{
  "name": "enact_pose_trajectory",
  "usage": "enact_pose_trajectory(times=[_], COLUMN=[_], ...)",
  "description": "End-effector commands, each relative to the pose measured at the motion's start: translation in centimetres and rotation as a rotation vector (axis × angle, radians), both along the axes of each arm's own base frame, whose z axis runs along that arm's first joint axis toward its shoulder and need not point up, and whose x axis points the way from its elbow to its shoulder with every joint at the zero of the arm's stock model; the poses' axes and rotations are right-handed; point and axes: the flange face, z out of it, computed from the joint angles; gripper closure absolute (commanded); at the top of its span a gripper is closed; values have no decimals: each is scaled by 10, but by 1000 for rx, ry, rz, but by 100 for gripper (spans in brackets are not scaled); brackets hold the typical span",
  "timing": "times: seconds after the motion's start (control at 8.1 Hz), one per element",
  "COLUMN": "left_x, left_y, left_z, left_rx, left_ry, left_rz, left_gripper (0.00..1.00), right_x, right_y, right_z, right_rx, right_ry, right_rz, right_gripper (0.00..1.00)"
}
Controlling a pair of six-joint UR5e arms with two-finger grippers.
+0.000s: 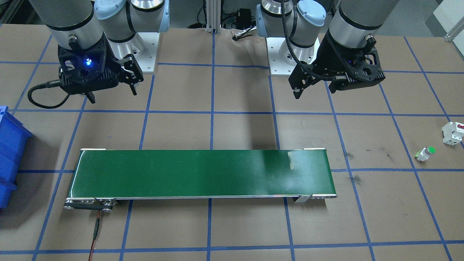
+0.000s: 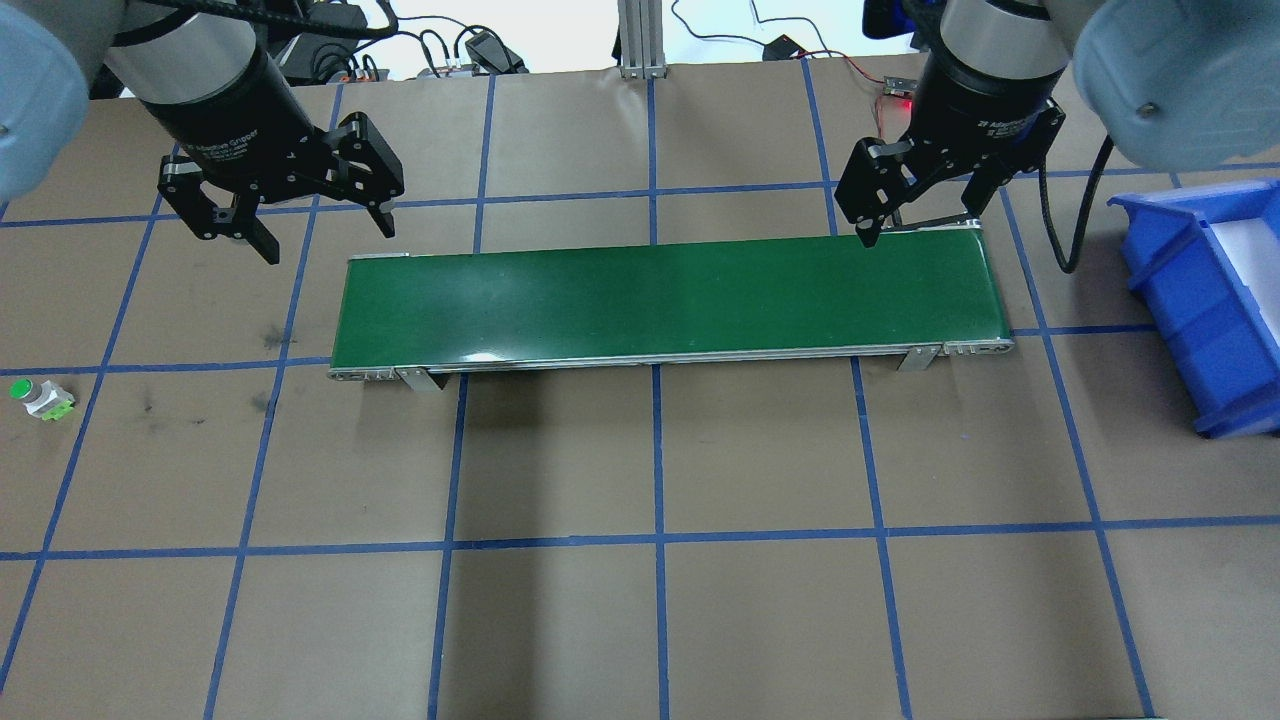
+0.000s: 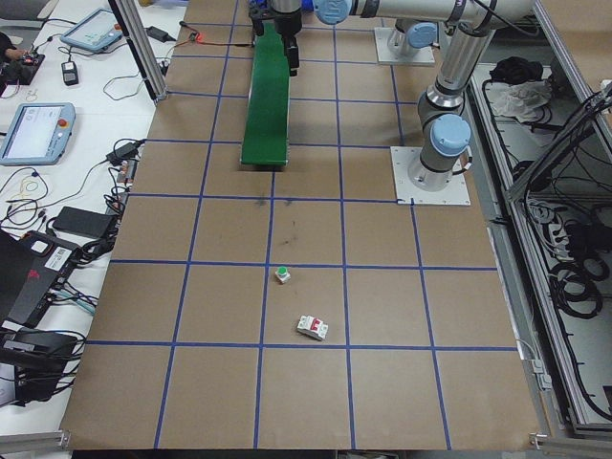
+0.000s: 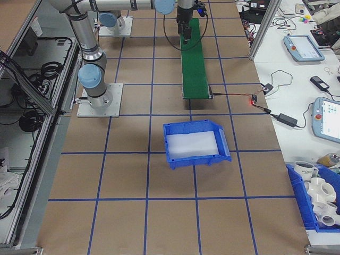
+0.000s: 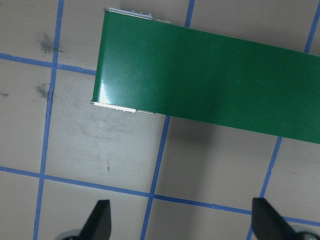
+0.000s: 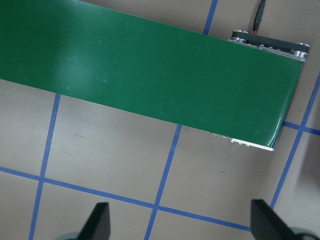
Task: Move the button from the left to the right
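The button (image 2: 40, 397), with a green cap and a whitish body, lies on its side on the brown table near the far left edge; it also shows in the front view (image 1: 426, 153) and the left side view (image 3: 283, 275). My left gripper (image 2: 328, 240) hangs open and empty above the table by the left end of the green conveyor belt (image 2: 665, 300), well away from the button. Its fingertips (image 5: 100, 220) frame bare table. My right gripper (image 2: 920, 228) hovers open and empty over the belt's right end, and its wrist view shows the belt (image 6: 150, 70) below.
A white block with a red mark (image 1: 453, 132) lies close to the button. A blue bin (image 2: 1200, 300) stands at the table's right end. A red-black cable (image 1: 95, 232) runs from the belt's motor end. Blue tape lines grid the table.
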Motion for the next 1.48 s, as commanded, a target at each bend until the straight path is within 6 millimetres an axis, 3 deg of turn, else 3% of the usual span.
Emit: enact_pose_trajectory(times=[0.0, 0.37, 0.49, 0.62, 0.86, 1.36], left_x=[0, 8, 21, 46, 118, 273], left_y=[-3, -5, -7, -12, -15, -3], left_z=[-5, -4, -5, -8, -13, -30], left_rx=[9, 7, 8, 14, 45, 98], left_ry=[0, 3, 5, 8, 27, 1], left_rz=[-1, -56, -78, -113, -151, -450], left_gripper=[0, 0, 0, 0, 0, 0], right_x=[0, -1, -1, -1, -1, 1], right_y=[0, 0, 0, -1, 0, 0], right_z=[0, 1, 1, 0, -1, 0], right_rx=[0, -8, -8, -8, -4, -4], right_ry=[-3, 11, 11, 11, 5, -4], right_rz=[-82, -114, -114, -114, -112, -115], right_gripper=[0, 0, 0, 0, 0, 0])
